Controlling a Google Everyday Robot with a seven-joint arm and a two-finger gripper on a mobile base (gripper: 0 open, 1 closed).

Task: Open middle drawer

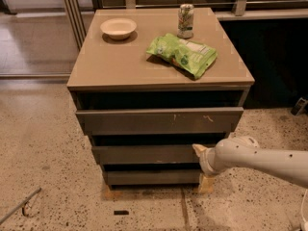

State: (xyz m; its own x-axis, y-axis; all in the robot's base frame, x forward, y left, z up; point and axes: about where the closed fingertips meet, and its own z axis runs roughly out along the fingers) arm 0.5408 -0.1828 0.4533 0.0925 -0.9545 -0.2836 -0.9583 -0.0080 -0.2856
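gripper (198,151) sat at the right end of the middle drawer (144,154), white arm (260,160) reaching in from the right; I couldn't tell its state or whether it held anything; contact with the front unclear too; middle drawer was in the cabinet (110,64) stack, under the scratched top drawer (159,121), above the bottom drawer (151,177); on top I saw a bowl (118,28), a can (185,20), a green bag (182,55)
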